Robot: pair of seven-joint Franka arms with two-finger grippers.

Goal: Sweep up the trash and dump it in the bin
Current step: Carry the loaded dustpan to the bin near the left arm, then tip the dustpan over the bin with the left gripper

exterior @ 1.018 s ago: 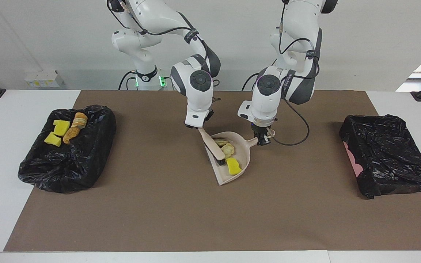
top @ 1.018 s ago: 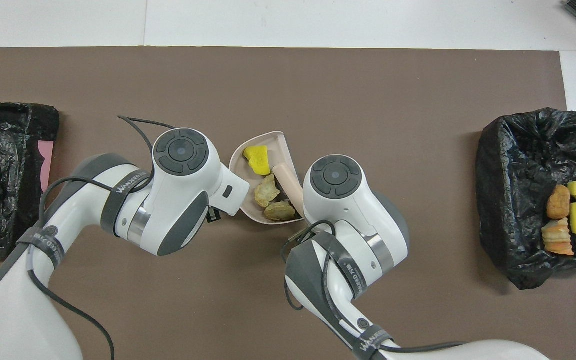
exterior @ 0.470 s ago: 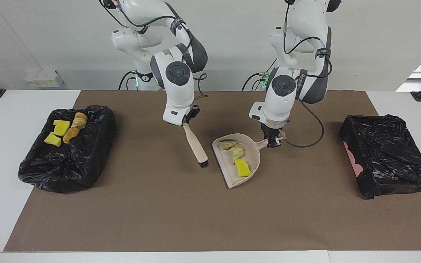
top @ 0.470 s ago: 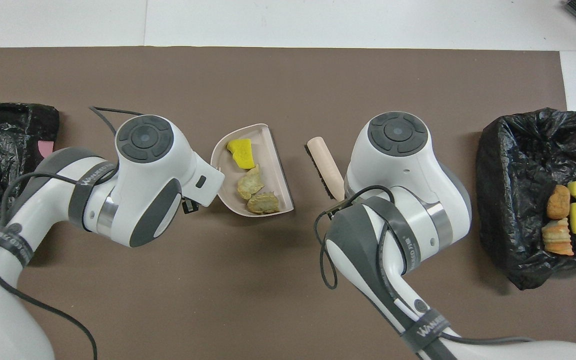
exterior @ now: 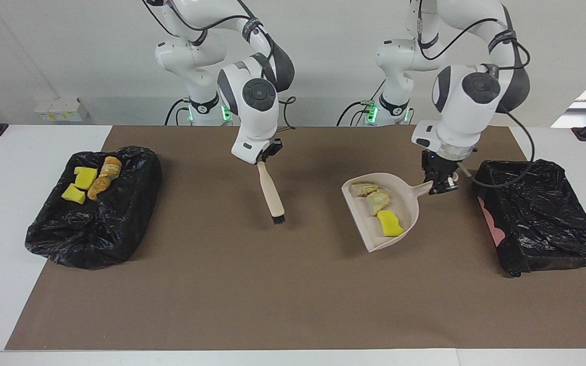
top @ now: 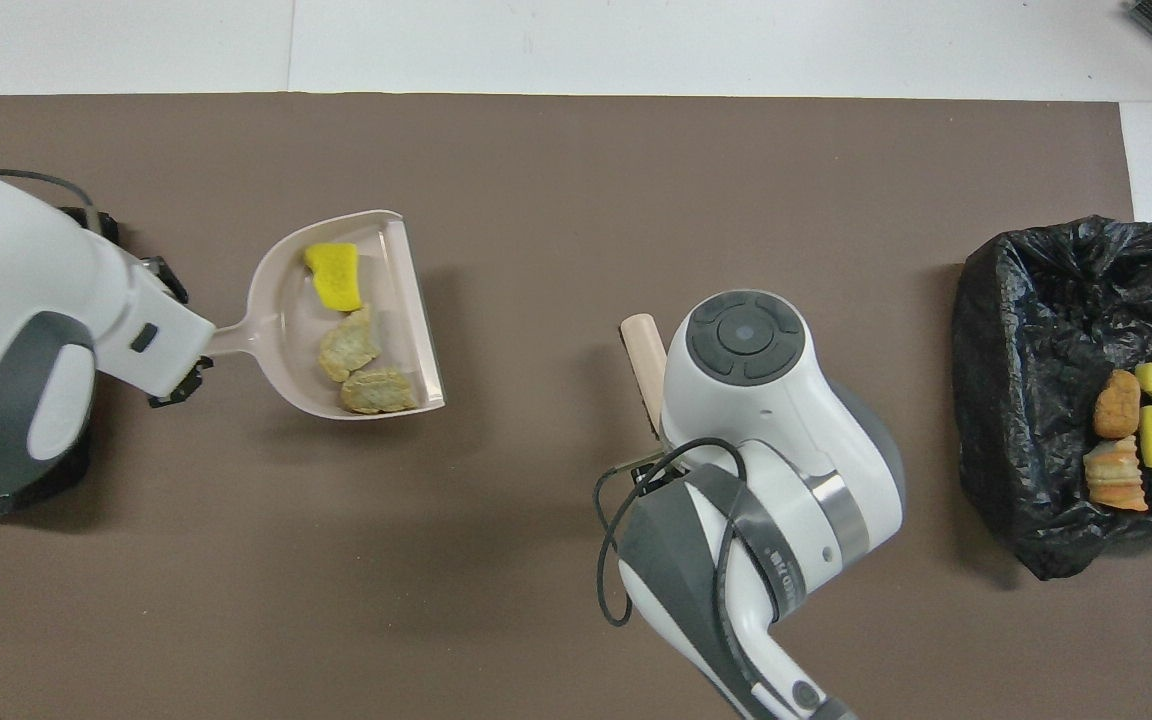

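Beige dustpan, gripped by its handle in the closed left tool, has swung toward three o'clock in the facing view, nearing the empty black-lined bin, carrying three trash pieces. The right tool, clamped on the brush, has lifted away from the pan.

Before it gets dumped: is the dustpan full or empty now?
Loaded. The dustpan holds one yellow sponge piece and two pale lumps.

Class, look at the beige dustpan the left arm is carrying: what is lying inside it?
Inside the dustpan lie three pieces: one yellow sponge piece toward one side and two pale lumps toward the other. Nothing covers them in either view.
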